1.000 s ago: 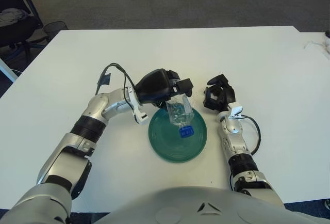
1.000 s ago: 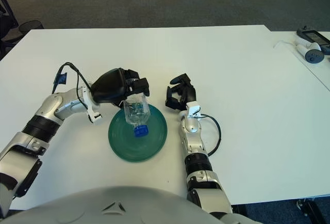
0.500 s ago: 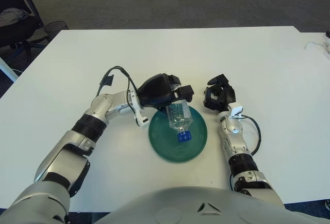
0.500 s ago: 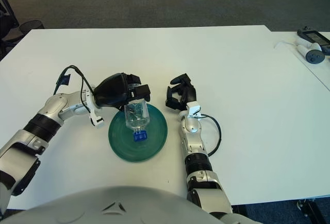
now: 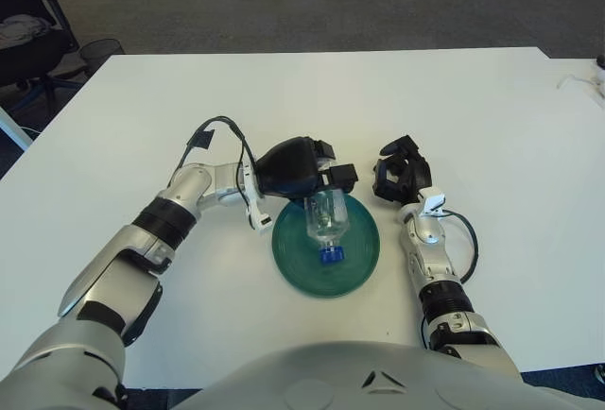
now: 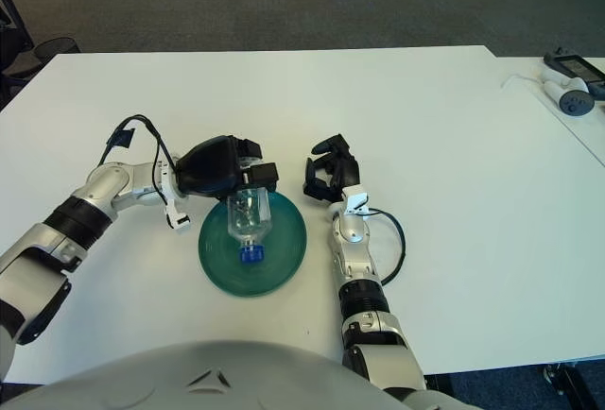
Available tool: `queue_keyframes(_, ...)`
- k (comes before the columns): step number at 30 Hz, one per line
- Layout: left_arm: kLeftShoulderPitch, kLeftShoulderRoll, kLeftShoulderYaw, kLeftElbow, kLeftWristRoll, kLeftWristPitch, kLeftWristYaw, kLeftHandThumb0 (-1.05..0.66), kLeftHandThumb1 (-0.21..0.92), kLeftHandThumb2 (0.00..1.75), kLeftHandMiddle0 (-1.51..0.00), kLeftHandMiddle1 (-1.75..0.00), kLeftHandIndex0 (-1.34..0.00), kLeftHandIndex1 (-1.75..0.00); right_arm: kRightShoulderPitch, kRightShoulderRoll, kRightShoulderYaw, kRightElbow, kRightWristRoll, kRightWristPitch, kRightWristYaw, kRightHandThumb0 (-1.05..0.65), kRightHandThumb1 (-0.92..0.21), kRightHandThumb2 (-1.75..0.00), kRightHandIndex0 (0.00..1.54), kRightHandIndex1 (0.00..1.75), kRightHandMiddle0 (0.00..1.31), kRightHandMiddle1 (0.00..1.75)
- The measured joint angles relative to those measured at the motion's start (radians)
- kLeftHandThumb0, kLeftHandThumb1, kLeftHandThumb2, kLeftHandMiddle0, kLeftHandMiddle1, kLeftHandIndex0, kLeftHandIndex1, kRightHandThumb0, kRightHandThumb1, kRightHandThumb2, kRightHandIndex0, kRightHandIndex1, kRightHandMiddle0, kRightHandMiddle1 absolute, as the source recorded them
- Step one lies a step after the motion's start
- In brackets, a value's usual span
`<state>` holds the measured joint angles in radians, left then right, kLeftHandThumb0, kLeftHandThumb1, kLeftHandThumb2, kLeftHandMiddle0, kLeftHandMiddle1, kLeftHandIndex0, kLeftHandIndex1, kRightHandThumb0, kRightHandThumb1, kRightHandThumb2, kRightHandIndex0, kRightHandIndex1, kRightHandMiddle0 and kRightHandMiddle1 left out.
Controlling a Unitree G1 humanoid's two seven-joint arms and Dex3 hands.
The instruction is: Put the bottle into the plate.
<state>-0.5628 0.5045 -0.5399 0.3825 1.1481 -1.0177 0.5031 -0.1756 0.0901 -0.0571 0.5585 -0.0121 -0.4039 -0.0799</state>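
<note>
A clear plastic bottle point(image 5: 325, 220) with a blue cap point(image 5: 328, 256) lies over the dark green plate point(image 5: 361, 262), cap end toward me and low on the plate. My left hand point(image 5: 301, 170) is shut on the bottle's base end at the plate's far left rim. In the right eye view the hand point(image 6: 227, 170) and bottle point(image 6: 248, 216) show the same grasp over the plate point(image 6: 284, 254). My right hand point(image 5: 399, 172) rests on the table just right of the plate, holding nothing.
The white table point(image 5: 473, 108) spreads all around. A grey device and a white cable point(image 6: 570, 89) lie at its far right edge. A chair and a bin point(image 5: 99, 51) stand off the far left corner.
My left hand has lowered the bottle, swinging its cap end down toward the plate's middle. The right hand has not moved.
</note>
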Motion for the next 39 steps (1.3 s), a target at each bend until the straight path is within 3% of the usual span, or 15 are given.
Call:
queue_keyframes(5, -0.001, 0.013, -0.008, 0.002, -0.007, -0.008, -0.019, -0.49, 0.3, 1.34, -1.27, -1.75, -0.63, -1.75, 0.0, 0.0, -0.001, 0.0, 0.0, 0.0, 0.0, -0.01, -0.38, -1.25, 0.45, 1.75, 0.44, 1.74)
queue_keyframes(9, -0.002, 0.018, -0.009, 0.005, -0.024, -0.018, -0.026, -0.48, 0.31, 1.32, -1.14, -1.75, -0.62, -1.75, 0.0, 0.0, -0.002, 0.0, 0.0, 0.0, 0.0, -0.01, -0.39, -1.23, 0.45, 1.75, 0.43, 1.74)
queue_keyframes(15, -0.015, 0.021, -0.013, 0.02, -0.072, -0.061, -0.055, -0.41, 0.61, 0.94, -0.73, -1.75, -0.4, -1.75, 0.0, 0.0, -0.003, -0.003, 0.0, 0.006, 0.0, -0.01, -0.4, -1.22, 0.44, 1.75, 0.42, 1.74)
queue_keyframes(16, -0.016, 0.022, -0.013, 0.021, -0.08, -0.067, -0.063, -0.58, 0.72, 0.89, -0.64, -1.75, -0.33, -1.73, 0.0, 0.0, -0.003, -0.005, 0.0, 0.011, -0.001, -0.01, -0.4, -1.22, 0.44, 1.75, 0.42, 1.74)
queue_keyframes(19, -0.017, 0.029, -0.013, 0.02, -0.102, -0.07, -0.096, -0.81, 0.86, 0.85, -0.49, -1.74, -0.23, -1.67, 0.0, 0.0, -0.003, -0.012, 0.0, 0.022, -0.002, -0.01, -0.41, -1.22, 0.44, 1.75, 0.42, 1.74)
queue_keyframes(21, -0.017, 0.035, -0.013, 0.02, -0.114, -0.068, -0.121, -0.88, 0.89, 0.85, -0.41, -1.68, -0.19, -1.62, 0.0, 0.0, -0.003, -0.015, 0.0, 0.026, -0.003, -0.01, -0.41, -1.21, 0.43, 1.75, 0.42, 1.74)
queue_keyframes(23, -0.017, 0.041, -0.013, 0.02, -0.129, -0.066, -0.155, -0.96, 0.91, 0.88, -0.3, -1.4, -0.13, -1.49, 0.0, 0.0, -0.003, -0.015, 0.0, 0.027, -0.003, -0.01, -0.41, -1.21, 0.43, 1.75, 0.42, 1.74)
queue_keyframes(29, -0.012, 0.062, -0.013, 0.009, -0.195, -0.061, -0.269, -1.04, 0.92, 0.95, -0.2, -0.96, -0.02, -1.11, 0.001, 0.0, -0.002, -0.019, 0.0, 0.029, -0.006, -0.01, -0.4, -1.22, 0.44, 1.75, 0.43, 1.74)
queue_keyframes(34, 0.0, 0.082, -0.011, -0.025, -0.259, -0.062, -0.363, -1.05, 0.92, 1.03, -0.16, -0.72, 0.0, -0.8, 0.001, 0.0, 0.001, -0.021, 0.0, 0.031, -0.006, -0.01, -0.4, -1.23, 0.44, 1.75, 0.43, 1.74)
queue_keyframes(39, 0.018, 0.1, 0.002, -0.075, -0.33, -0.057, -0.448, -1.05, 0.92, 1.08, -0.11, -0.61, 0.0, -0.56, 0.002, 0.0, 0.005, -0.026, -0.001, 0.037, -0.004, -0.01, -0.4, -1.23, 0.44, 1.75, 0.43, 1.74)
